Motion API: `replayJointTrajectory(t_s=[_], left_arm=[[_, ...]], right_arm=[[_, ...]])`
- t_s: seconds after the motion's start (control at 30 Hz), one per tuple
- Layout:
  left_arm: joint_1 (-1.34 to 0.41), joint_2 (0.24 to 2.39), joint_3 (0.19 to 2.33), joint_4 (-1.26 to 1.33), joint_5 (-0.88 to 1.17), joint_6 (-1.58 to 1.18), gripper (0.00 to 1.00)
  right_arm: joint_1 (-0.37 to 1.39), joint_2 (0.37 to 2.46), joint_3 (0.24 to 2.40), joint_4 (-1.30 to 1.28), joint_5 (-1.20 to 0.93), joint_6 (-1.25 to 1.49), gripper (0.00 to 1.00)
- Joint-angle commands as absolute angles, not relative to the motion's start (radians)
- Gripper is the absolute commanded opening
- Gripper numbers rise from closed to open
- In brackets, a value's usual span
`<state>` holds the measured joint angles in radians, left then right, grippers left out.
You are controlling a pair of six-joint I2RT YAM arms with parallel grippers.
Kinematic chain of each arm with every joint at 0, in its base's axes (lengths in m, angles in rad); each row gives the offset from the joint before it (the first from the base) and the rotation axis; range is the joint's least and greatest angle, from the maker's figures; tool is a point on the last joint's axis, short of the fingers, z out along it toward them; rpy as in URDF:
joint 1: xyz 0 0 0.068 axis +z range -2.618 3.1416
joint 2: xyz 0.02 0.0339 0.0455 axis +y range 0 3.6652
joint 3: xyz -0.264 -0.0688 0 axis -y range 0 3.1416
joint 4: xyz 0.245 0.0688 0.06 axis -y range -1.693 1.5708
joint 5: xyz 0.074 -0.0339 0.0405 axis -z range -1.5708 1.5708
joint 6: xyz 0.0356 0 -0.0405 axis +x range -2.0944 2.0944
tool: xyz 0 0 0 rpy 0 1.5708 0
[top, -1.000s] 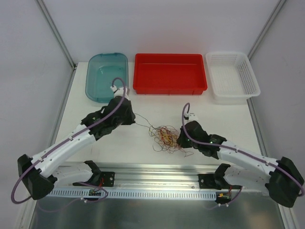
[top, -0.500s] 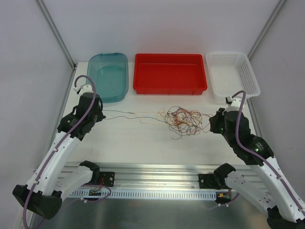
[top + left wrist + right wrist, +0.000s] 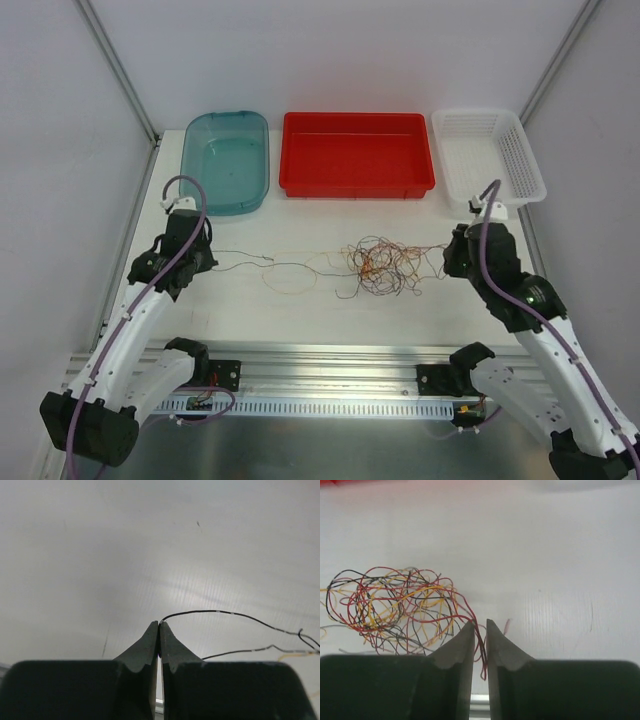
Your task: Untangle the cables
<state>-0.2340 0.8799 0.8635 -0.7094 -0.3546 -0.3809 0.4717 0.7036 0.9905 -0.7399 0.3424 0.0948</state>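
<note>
The cables (image 3: 385,265) lie as a loose tangle of red, yellow and dark thin wires on the white table, right of centre. One dark strand (image 3: 250,262) runs left from it to my left gripper (image 3: 207,252). In the left wrist view that gripper (image 3: 159,624) is shut on the end of this dark wire (image 3: 215,612). My right gripper (image 3: 447,258) sits at the tangle's right edge. In the right wrist view it (image 3: 479,625) is slightly open around a few red strands, with the tangle (image 3: 395,607) to its left.
Along the far edge stand a teal bin (image 3: 226,160), a red tray (image 3: 357,152) and a white mesh basket (image 3: 490,160). A metal rail (image 3: 330,360) runs along the near table edge between the arm bases.
Both grippers have swung outward from the table's middle, left one left, right one right. The compact knot has shifted right and spread out, with a long strand drawn out leftward, now slightly slack.
</note>
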Motion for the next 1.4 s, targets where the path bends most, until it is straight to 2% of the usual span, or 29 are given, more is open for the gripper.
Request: replayJointTrajectory(t_s=[0.0, 0.1, 0.2, 0.27, 0.4, 0.53, 0.77, 1.03, 1.33, 1.37], left_arm=[[-0.227, 0.816, 0.757, -0.592, -0.146, -0.328, 0.0], [-0.229, 0.811, 0.703, -0.529, -0.026, -0.333, 0.0], [-0.229, 0.831, 0.706, -0.523, 0.041, -0.331, 0.0], [-0.229, 0.838, 0.706, -0.519, 0.076, -0.324, 0.0], [-0.229, 0.83, 0.7, -0.517, 0.083, -0.314, 0.0], [-0.229, 0.808, 0.692, -0.517, 0.072, -0.314, 0.0], [-0.229, 0.776, 0.683, -0.518, 0.023, -0.308, 0.0], [-0.229, 0.767, 0.684, -0.517, 0.011, -0.311, 0.0], [-0.229, 0.762, 0.684, -0.518, 0.005, -0.318, 0.0], [-0.229, 0.756, 0.683, -0.518, 0.005, -0.318, 0.0]], right_arm=[[0.46, 0.767, 0.849, -0.762, 0.31, 0.146, 0.2], [0.459, 0.788, 0.809, -0.775, 0.298, 0.169, 0.51], [0.469, 0.767, 0.816, -0.721, 0.189, 0.126, 0.65], [0.503, 0.77, 0.85, -0.658, 0.091, 0.1, 0.7], [0.618, 0.868, 0.935, -0.577, -0.023, 0.025, 0.72], [0.802, 1.063, 1.06, -0.552, -0.032, -0.113, 0.71], [0.888, 1.464, 1.285, -0.485, -0.158, -0.186, 0.69], [0.953, 1.712, 1.278, -0.261, -0.172, -0.019, 0.62], [0.974, 1.858, 1.253, -0.112, -0.17, 0.112, 0.55], [0.974, 1.874, 1.255, -0.109, -0.163, 0.113, 0.52]])
